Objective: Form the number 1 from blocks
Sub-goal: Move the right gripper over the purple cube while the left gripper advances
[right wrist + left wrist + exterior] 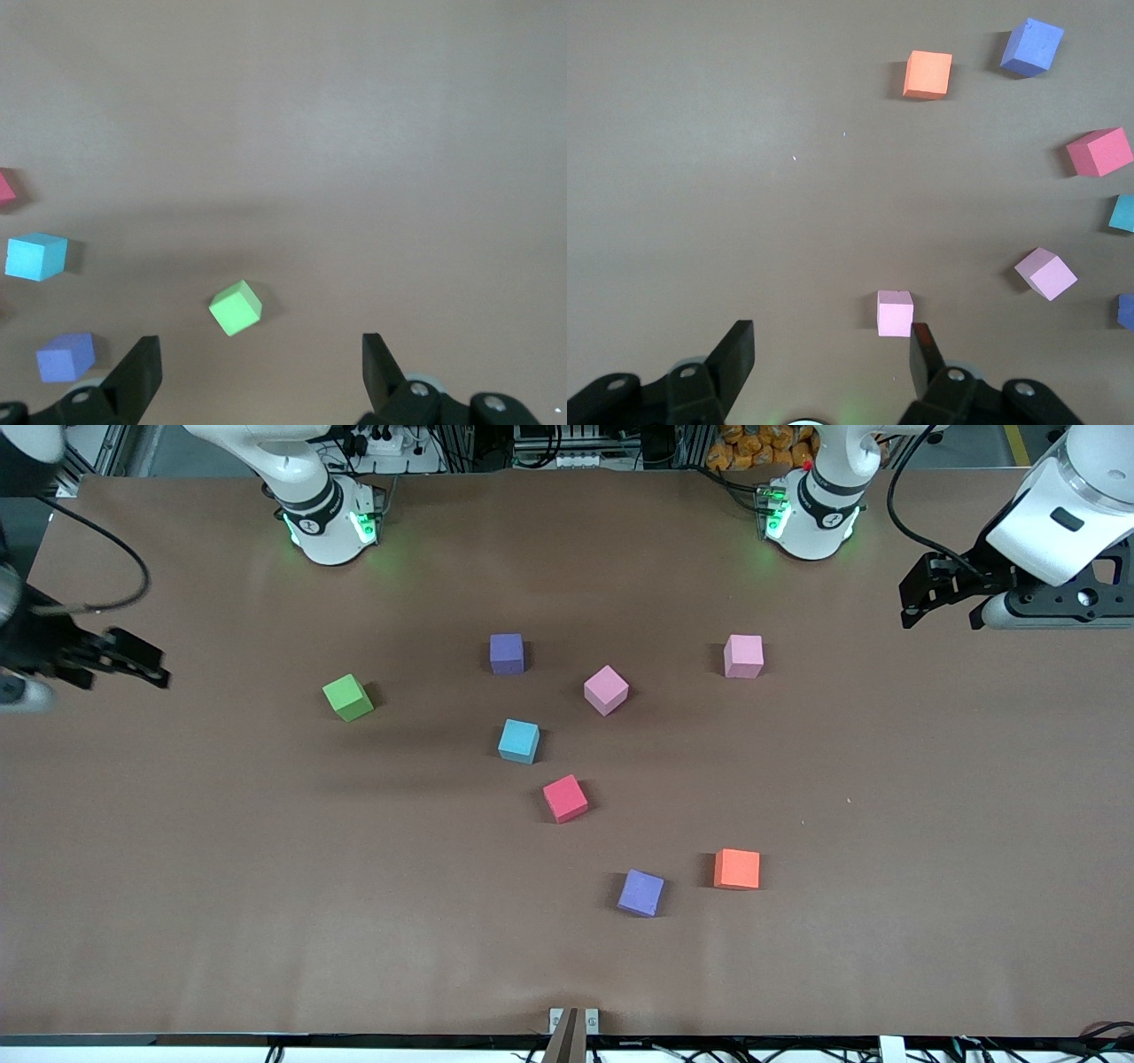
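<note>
Jaws of both arms hold nothing. Left gripper (833, 359) hangs in the air over the left arm's end of the desk (177, 921), jaws parted with bare desk between them; one light pink cube (743, 656) lies just beside its red-tipped finger in the left wrist view, not touched. Right gripper (261, 372) hangs over the right arm's end of the desk, jaws spread wide.

Eight cubes lie flat on the brown desk, all apart from one another. Second light pink cube (606, 689), turned at an angle, lies between the first pink one and the indigo-purple cube (507, 654). Teal-blue cube (518, 741) lies nearer the front camera than the indigo-purple one. Crimson red cube (565, 798) lies nearer the camera again, slightly toward the left arm's end. Green cube (347, 697) lies toward the right arm's end, level with the angled pink cube. Orange cube (737, 869) and a lighter violet-blue cube (640, 892) lie nearest the front camera, near each other.
</note>
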{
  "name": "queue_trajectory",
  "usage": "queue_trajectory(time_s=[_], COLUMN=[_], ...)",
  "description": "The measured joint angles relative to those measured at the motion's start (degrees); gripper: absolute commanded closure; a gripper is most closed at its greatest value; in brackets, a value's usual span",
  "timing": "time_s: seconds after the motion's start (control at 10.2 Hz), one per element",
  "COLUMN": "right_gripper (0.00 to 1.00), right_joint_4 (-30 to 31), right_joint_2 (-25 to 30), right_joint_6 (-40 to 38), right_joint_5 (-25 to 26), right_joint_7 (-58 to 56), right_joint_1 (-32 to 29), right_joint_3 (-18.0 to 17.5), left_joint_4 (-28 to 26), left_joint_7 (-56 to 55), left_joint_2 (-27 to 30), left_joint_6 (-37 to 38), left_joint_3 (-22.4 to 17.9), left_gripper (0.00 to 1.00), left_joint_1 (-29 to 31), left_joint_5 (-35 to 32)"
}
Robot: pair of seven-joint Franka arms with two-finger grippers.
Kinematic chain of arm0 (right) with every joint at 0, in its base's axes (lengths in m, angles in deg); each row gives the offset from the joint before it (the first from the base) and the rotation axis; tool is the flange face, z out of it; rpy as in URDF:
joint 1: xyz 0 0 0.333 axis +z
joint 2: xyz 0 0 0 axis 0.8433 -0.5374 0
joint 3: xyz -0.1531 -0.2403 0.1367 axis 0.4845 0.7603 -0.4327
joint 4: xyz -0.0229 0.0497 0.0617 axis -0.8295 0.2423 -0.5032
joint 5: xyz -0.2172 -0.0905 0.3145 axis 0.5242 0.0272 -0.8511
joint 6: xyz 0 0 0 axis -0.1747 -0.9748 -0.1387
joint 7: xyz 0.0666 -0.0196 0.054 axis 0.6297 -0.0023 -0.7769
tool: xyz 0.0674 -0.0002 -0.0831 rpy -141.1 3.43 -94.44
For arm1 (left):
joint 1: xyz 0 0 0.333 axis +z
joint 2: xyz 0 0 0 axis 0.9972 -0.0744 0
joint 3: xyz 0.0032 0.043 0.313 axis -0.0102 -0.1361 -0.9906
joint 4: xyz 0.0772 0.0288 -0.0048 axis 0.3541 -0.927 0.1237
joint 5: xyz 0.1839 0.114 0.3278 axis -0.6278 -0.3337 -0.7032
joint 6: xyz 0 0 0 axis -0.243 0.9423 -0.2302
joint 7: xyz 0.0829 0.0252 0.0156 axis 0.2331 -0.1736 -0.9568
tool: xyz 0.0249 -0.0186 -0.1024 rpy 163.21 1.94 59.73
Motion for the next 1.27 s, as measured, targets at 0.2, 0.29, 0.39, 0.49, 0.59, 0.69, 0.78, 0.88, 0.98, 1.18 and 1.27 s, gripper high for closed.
queue_trajectory(time_s=[0.2, 0.29, 0.39, 0.49, 0.59, 0.69, 0.78, 0.88, 0.98, 1.18, 1.27], right_gripper=[0.0, 0.0, 0.0, 0.0, 0.0, 0.0, 0.0, 0.0, 0.0, 0.0, 0.0], right_joint_4=[1.8, 2.46, 2.76, 2.99, 3.35, 3.78, 4.11, 4.44, 5.16, 6.18, 6.76], right_joint_2=[2.81, 3.9, 4.45, 4.57, 4.57, 4.54, 4.47, 4.33, 4.12, 2.78, 1.57], right_joint_6=[-1.03, -1.16, -1.19, -1.19, -1.17, -1.0, -0.51, 0.44, 1.37, 2.8, 3.76], right_joint_5=[-0.01, -0.01, -0.01, -0.03, -0.05, -0.08, -0.13, -0.18, -0.18, -0.31, -0.37], right_joint_7=[-0.4, -0.4, -0.4, -0.4, -0.41, -0.47, -0.49, -0.48, -0.4, -0.2, -0.17], right_joint_1=[-0.46, -0.45, -0.45, -0.44, -0.38, -0.1, 0.66, 2.24, 4.41, 8.64, 10.35], right_joint_3=[-0.08, -0.24, -0.32, -0.36, -0.46, -0.66, -0.89, -1.01, -1.1, -1.24, -1.29], left_joint_4=[0.0, -0.02, -0.07, -0.13, -0.23, -0.41, -0.54, -0.59, -0.65, -0.79, -0.9], left_joint_7=[0.0, 0.0, 0.0, -0.05, -0.35, -0.96, -1.4, -2.19, -3.17, -5.21, -5.69], left_joint_2=[-0.05, -0.17, -0.61, -1.51, -2.88, -4.67, -6.86, -9.12, -11.23, -15.24, -17.55], left_joint_6=[-0.05, -0.05, -0.05, -0.06, -0.1, -0.24, -0.69, -1.32, -1.87, -3.17, -3.92], left_joint_3=[0.01, 0.02, 0.02, 0.03, 0.09, 0.36, 0.56, 0.77, 0.87, 1.0, 1.03], left_gripper=[0.21, 0.21, 0.21, 0.21, 0.21, 0.21, 0.21, 0.21, 0.21, 0.21, 0.21], left_joint_1=[-0.03, -0.06, -0.15, -0.32, -0.7, -1.33, -2.15, -3.19, -4.24, -5.54, -5.72], left_joint_5=[0.0, 0.0, 0.0, 0.0, 0.08, 0.2, 0.53, 1.01, 1.39, 4.53, 6.77])
